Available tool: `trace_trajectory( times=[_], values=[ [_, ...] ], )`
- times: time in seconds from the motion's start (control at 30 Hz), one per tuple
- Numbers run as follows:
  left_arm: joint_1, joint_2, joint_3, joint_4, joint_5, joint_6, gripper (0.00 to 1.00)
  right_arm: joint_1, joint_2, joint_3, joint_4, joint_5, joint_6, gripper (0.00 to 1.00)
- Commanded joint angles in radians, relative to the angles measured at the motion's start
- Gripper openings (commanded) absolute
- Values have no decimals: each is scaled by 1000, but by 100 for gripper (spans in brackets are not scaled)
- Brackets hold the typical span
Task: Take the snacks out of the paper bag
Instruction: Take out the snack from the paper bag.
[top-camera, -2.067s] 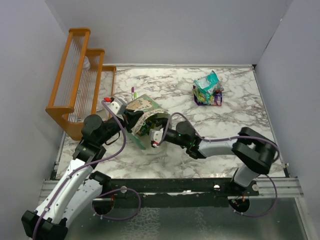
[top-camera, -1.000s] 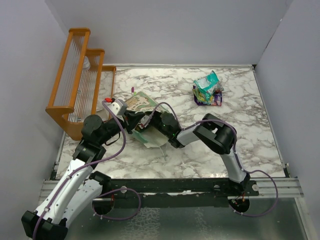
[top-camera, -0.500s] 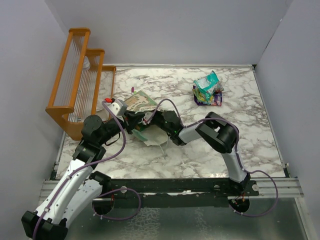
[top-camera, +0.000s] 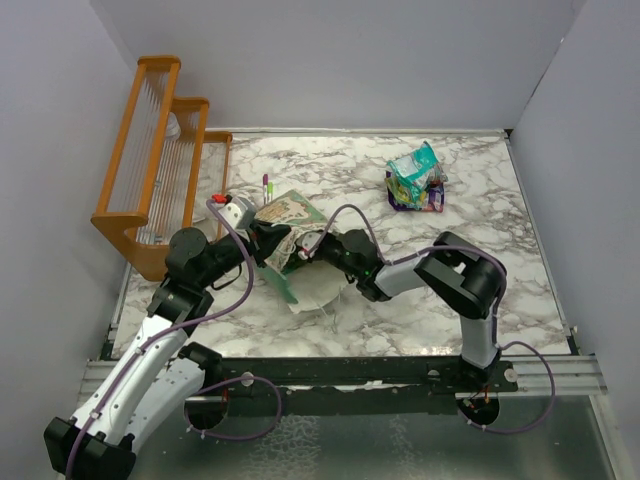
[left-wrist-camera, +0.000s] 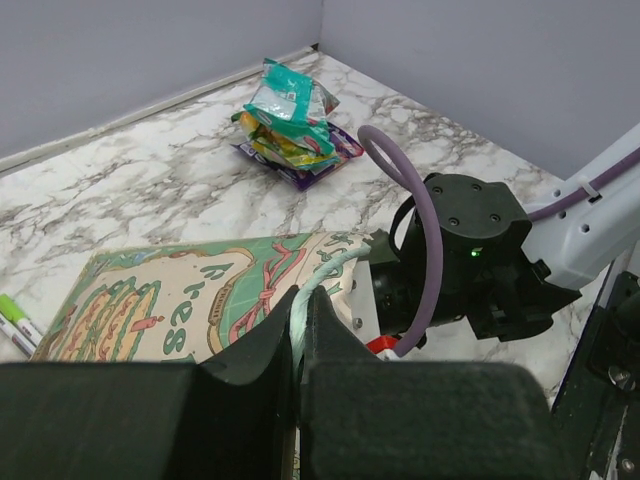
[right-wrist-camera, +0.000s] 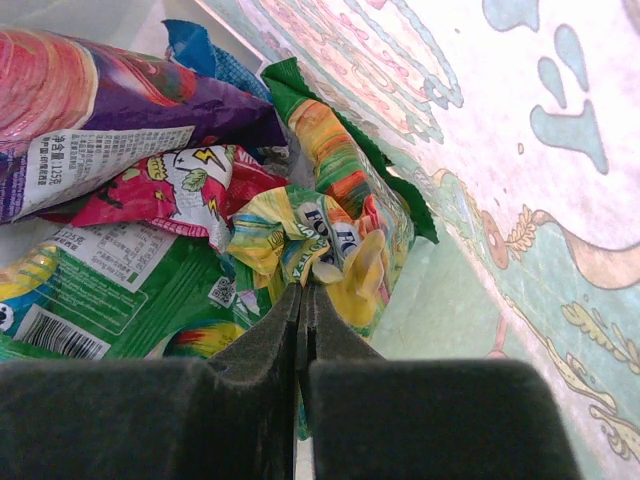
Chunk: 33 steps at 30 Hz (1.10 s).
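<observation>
A mint-green paper bag (top-camera: 288, 212) is held open over the marble tabletop (top-camera: 330, 170). The left gripper (left-wrist-camera: 300, 312) jaws pinch its cord handle. Inside, the right gripper (right-wrist-camera: 303, 292) jaws pinch a yellow-green snack packet (right-wrist-camera: 290, 235) by a thin crimp, which may slip free.

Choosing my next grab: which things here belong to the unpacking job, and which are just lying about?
Job: paper bag, held by left hand; snacks inside; yellow packet pinched by right hand; snacks already out.
Lying about: orange rack; two markers.
</observation>
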Motion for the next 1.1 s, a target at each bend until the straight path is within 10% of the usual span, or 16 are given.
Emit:
trace_trajectory(
  times=[0.0,1.07],
  values=[
    [6,-1,4,35,-8,-8,0,18,-54,-48,46,-2,57,1],
    [6,19,52,66,-181,-113,0,85,-515,-190,-285,-40,292,1]
  ],
)
